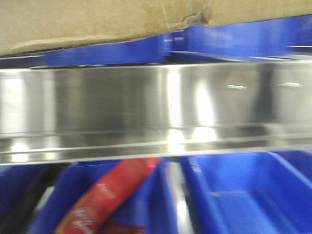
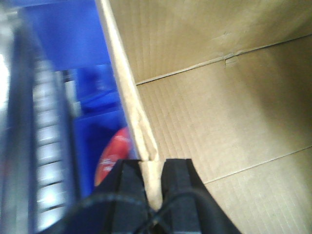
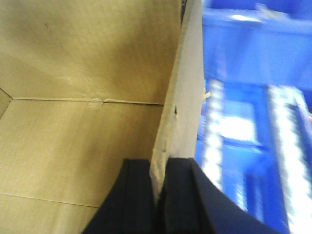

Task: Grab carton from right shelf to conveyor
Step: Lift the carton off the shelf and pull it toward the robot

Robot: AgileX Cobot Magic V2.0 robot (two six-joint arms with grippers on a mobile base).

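Note:
The brown carton (image 1: 87, 22) fills the top of the front view, its torn lower edge above the right shelf's steel rail (image 1: 146, 102). In the left wrist view my left gripper (image 2: 152, 165) is shut on the carton's left wall (image 2: 127, 92), with the carton's inside (image 2: 219, 112) to the right. In the right wrist view my right gripper (image 3: 159, 168) is shut on the carton's right wall (image 3: 183, 102), the inside (image 3: 83, 97) to the left. The conveyor is out of view.
Blue plastic bins (image 1: 243, 195) sit under the rail, one holding a red packet (image 1: 109, 195). More blue bins (image 1: 234, 39) stand behind the carton. The red packet (image 2: 113, 153) and blue bins (image 2: 73, 39) show left of the carton; blue bins (image 3: 243, 97) lie to its right.

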